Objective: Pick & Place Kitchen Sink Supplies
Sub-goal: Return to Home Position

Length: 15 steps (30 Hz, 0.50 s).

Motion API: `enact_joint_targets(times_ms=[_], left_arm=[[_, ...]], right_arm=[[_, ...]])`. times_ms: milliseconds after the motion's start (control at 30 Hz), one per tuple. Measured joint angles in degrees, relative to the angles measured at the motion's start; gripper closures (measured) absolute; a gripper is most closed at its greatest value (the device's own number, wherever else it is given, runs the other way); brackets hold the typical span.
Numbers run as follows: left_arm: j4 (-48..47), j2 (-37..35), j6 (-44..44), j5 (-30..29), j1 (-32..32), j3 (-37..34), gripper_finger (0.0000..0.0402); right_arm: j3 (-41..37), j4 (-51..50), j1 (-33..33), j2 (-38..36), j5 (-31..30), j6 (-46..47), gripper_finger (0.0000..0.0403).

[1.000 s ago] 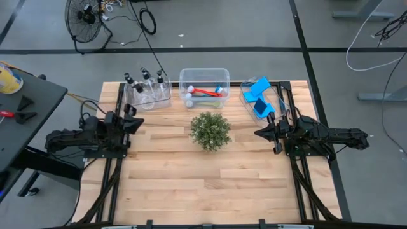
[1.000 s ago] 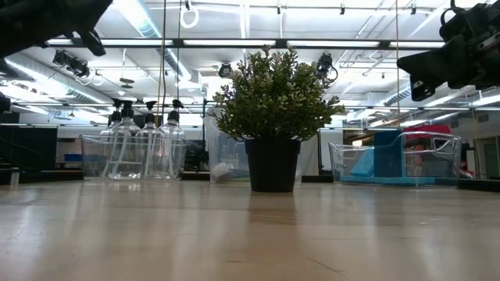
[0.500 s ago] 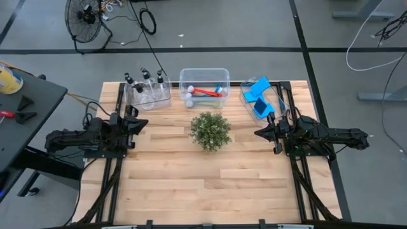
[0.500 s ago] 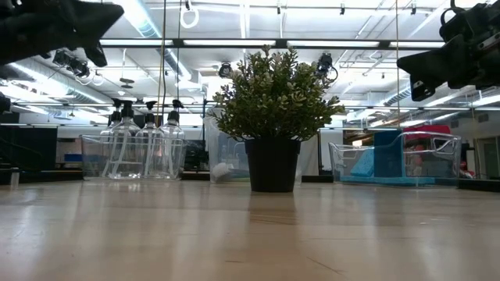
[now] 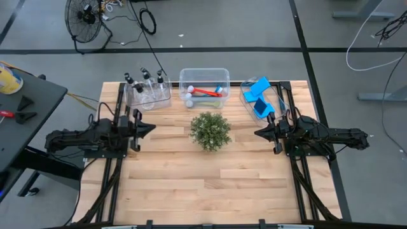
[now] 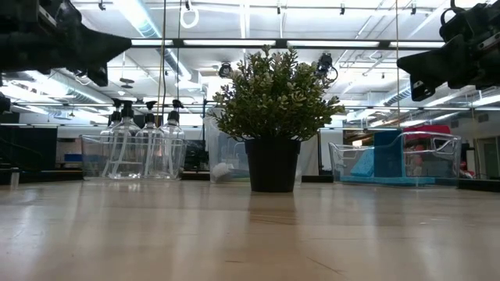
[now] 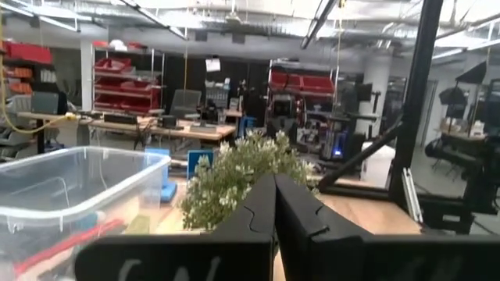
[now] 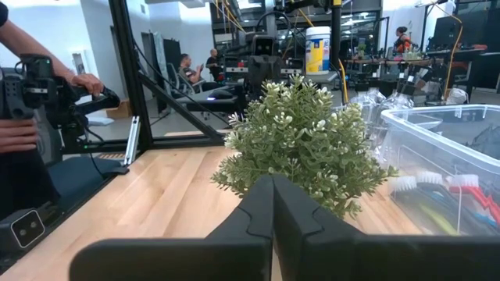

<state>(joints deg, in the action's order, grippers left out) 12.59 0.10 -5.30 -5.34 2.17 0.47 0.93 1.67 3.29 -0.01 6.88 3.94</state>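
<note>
Three clear bins stand in a row on the table's far side. The left one holds clear bottles [image 5: 147, 89] with black caps, the middle one dish brushes [image 5: 205, 92], the right one blue sponges [image 5: 257, 95]. My left gripper [image 5: 151, 129] is shut and empty, held above the table's left side and pointing at the plant [image 5: 210, 130]. My right gripper [image 5: 257, 133] is shut and empty, level above the right side, also facing the plant. In each wrist view, the left gripper's [image 7: 274, 179] and the right gripper's [image 8: 273, 181], the fingers meet in front of the plant.
The potted green plant [image 6: 273, 117] stands on the table's middle, between the two grippers. Bare wood lies toward the near edge. A black side table [image 5: 25, 108] stands left of the table. A person [image 8: 23, 94] shows beyond the table in the right wrist view.
My left gripper has tipped down from a raised slant to nearly level and sunk a little. Its tip has swung toward the plant. It has stayed shut.
</note>
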Motion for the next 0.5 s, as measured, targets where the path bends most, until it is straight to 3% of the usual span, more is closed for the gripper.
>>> enact_joint_targets(times_ms=[500], left_arm=[[-9.50, 0.00, 0.17, -0.18, -0.02, -0.02, 0.0399]], right_arm=[[0.00, -0.01, -0.02, 0.00, 0.01, 0.01, 0.0399]])
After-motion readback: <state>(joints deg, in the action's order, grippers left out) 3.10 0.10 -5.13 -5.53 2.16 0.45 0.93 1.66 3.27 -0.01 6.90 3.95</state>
